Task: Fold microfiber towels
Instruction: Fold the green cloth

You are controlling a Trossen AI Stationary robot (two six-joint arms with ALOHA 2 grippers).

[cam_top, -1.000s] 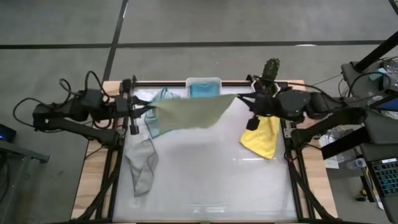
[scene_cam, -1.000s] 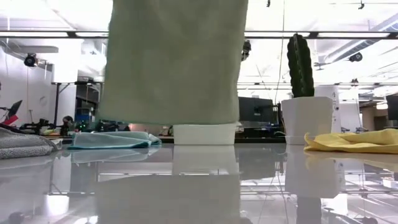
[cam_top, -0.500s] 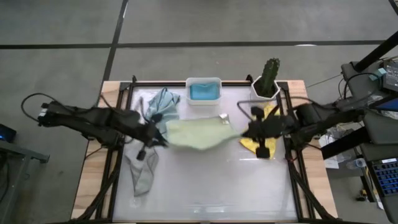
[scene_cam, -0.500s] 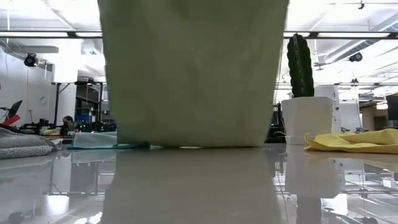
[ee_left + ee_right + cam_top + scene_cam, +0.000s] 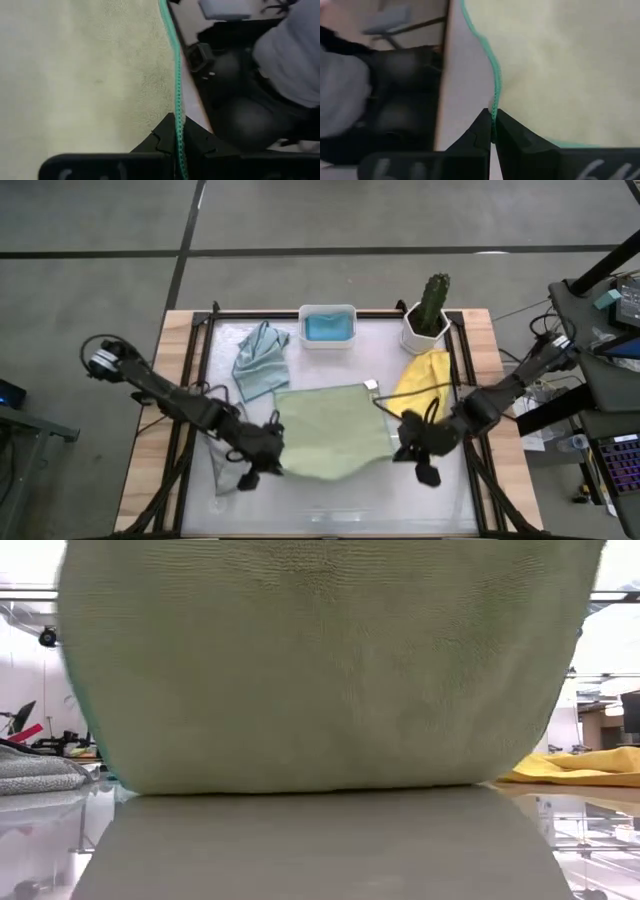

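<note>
1. Sage green towel point(image 5: 332, 430): you have it spread over the middle of the surface point(image 5: 330, 505), its near edge pinched at both corners.
2. Left gripper point(image 5: 262, 463): clamped on the near left corner.
3. Right gripper point(image 5: 408, 448): clamped on the near right corner.
4. Grey towel point(image 5: 228, 465): beside the left gripper.
5. Yellow towel point(image 5: 425, 375): beyond the right gripper.
6. Pale blue-grey towel point(image 5: 260, 358): farther back left.
7. White tub point(image 5: 327, 326), bright blue towel point(image 5: 327, 328) inside: far edge.

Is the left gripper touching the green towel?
Touching. The left wrist view shows the left gripper shut on the green towel's stitched edge.
</note>
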